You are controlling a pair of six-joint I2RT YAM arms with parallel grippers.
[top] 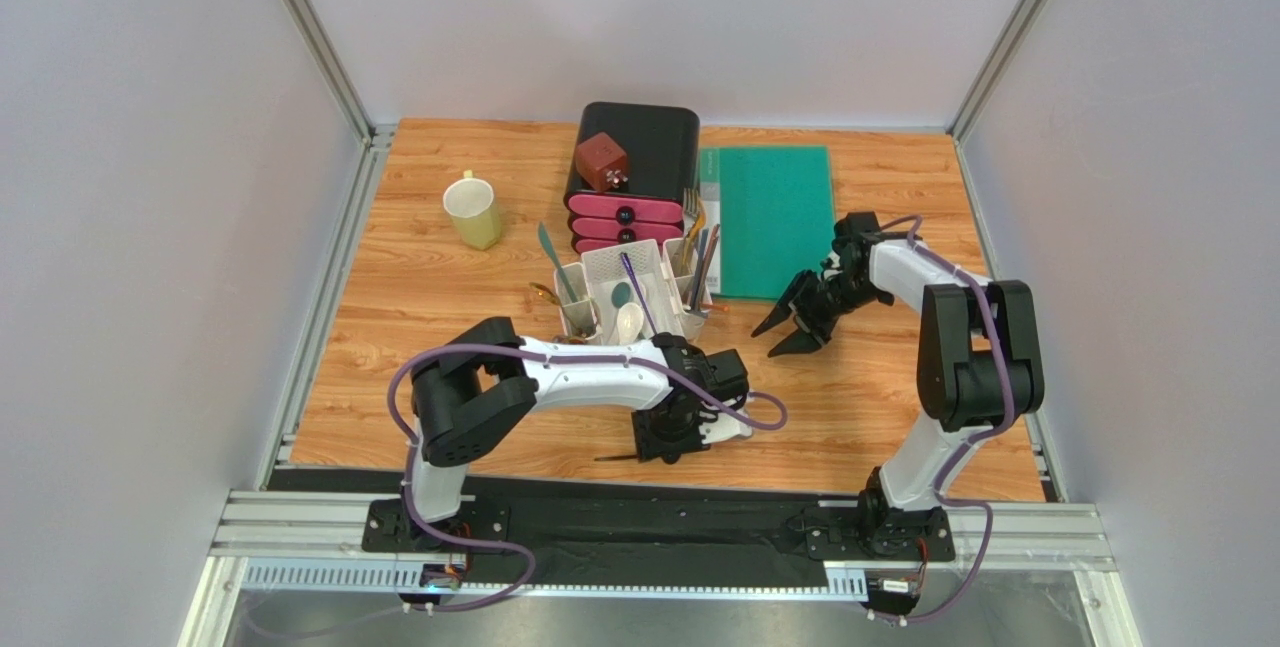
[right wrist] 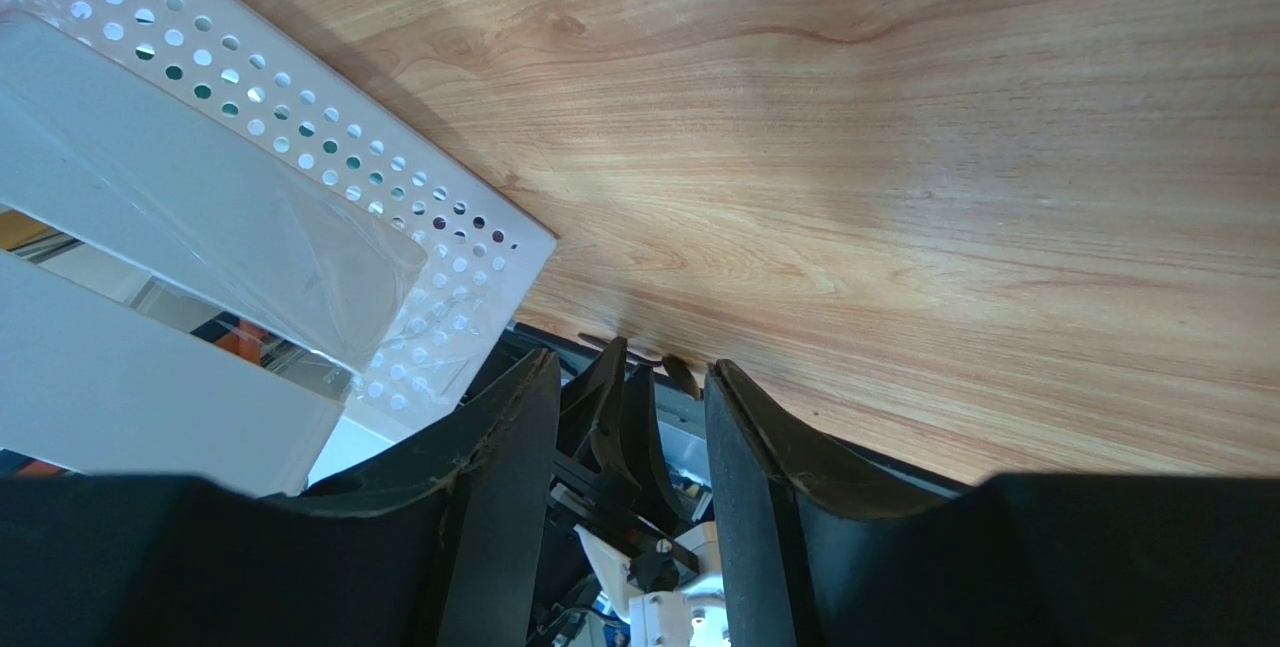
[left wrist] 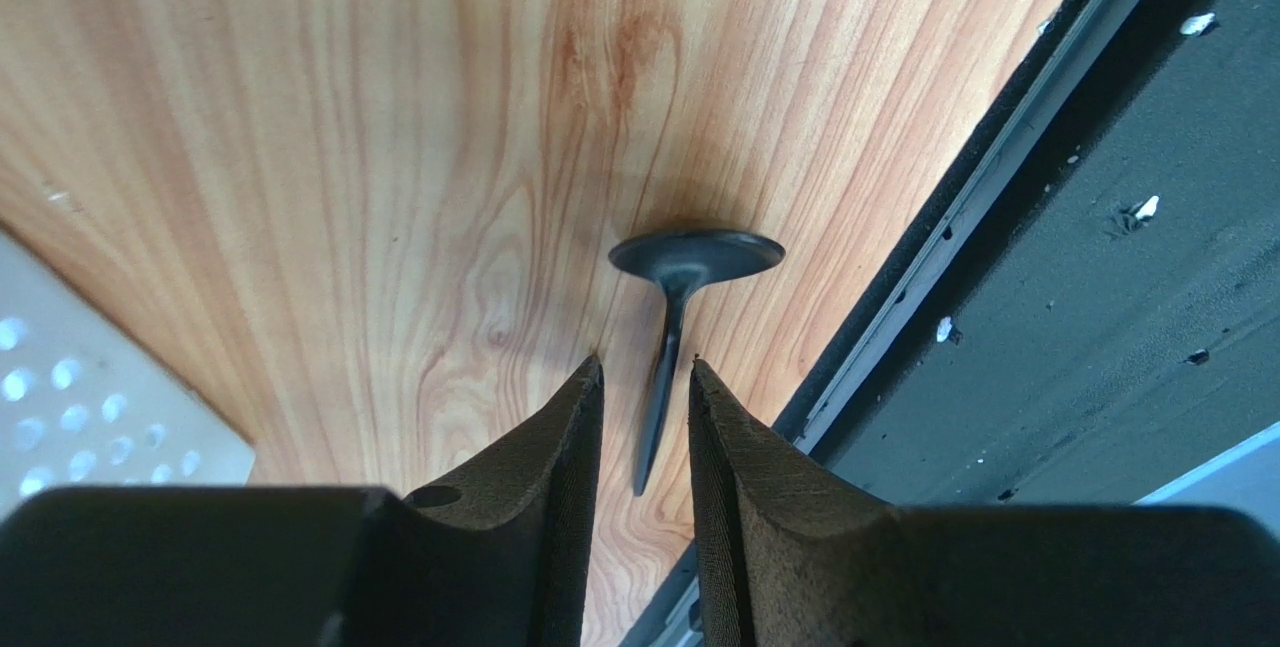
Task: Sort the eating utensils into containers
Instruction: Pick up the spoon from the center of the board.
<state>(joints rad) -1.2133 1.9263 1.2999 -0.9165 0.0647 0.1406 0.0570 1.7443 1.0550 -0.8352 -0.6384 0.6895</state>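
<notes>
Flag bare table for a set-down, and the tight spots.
Free: table strip between the mug and the left arm; also front right, between the right gripper and the near edge. Tight: centre, around the caddy, drawer box and left gripper over the black spoon.

- The left arm (top: 586,370) and right arm (top: 977,340) have black joint housings and white link shells.
- Purple cables (top: 397,395) loop beside each arm.
- The left claw (left wrist: 646,365) and right claw (right wrist: 631,362) have matte black, tapered fingers.
</notes>
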